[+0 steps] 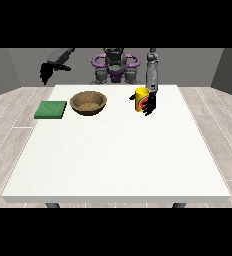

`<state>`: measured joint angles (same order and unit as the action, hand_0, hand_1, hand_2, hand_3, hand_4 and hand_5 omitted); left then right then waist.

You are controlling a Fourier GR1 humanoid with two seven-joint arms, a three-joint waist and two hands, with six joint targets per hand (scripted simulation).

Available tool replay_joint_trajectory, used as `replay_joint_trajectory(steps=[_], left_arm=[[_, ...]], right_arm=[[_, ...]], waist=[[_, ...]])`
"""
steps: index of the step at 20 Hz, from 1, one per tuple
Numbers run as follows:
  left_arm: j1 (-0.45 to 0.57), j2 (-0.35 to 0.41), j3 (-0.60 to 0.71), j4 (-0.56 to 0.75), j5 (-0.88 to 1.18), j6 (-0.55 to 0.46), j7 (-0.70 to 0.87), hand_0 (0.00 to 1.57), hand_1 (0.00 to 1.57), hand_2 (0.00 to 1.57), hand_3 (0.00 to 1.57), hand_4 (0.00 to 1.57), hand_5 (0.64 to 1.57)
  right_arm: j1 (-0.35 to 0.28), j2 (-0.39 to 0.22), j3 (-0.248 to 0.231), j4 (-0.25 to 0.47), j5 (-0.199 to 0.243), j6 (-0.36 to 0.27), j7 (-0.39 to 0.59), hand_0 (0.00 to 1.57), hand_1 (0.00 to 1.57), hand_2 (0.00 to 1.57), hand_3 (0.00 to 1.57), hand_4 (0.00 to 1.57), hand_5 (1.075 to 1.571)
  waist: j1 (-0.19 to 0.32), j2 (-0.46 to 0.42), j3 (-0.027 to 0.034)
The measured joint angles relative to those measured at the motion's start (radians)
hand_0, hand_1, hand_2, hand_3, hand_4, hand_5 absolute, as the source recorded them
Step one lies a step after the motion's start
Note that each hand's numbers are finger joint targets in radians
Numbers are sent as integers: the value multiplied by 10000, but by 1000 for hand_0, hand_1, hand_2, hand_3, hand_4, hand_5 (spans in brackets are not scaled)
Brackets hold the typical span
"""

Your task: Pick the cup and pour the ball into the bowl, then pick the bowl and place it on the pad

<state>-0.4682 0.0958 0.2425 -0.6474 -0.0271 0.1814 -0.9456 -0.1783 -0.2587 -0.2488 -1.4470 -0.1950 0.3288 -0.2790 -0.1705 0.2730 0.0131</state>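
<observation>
A yellow cup [140, 99] with a red mark stands upright on the white table [118, 150], right of centre at the back. The hand at the view's right [149, 103] sits against the cup's right side, its fingers reaching round the cup. A brown wooden bowl [88, 103] rests left of the cup. A green square pad [51, 109] lies flat near the table's left edge. The hand at the view's left [46, 73] hangs raised above the back left corner, away from all objects. The ball is hidden from view.
The robot's torso [115, 67] stands behind the table's far edge. The table's front half is bare white surface. Wooden floor surrounds the table.
</observation>
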Motion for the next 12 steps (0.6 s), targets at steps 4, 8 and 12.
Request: replay_joint_trajectory(steps=[4, 8, 12], left_arm=[[298, 11, -37, -181, -507, 1192, -187, 1324, 1324, 1571, 1571, 1482, 1252], [262, -149, -379, -83, -981, 1798, 344, 1314, 1314, 1571, 1571, 1494, 1277], [173, 467, -991, -110, -1798, 2018, 1645, 1414, 1414, 1571, 1571, 1571, 1329]], right_arm=[[-129, -313, -214, -143, -316, 240, 249, 0, 0, 0, 0, 0, 1570], [-26, -561, -453, 341, -380, 385, 338, 0, 0, 0, 0, 0, 1569], [156, -849, -724, 1105, -536, 566, 709, 0, 0, 0, 0, 0, 1569]], waist=[[-313, -3, 92], [-145, -491, -11], [275, -1562, -74]])
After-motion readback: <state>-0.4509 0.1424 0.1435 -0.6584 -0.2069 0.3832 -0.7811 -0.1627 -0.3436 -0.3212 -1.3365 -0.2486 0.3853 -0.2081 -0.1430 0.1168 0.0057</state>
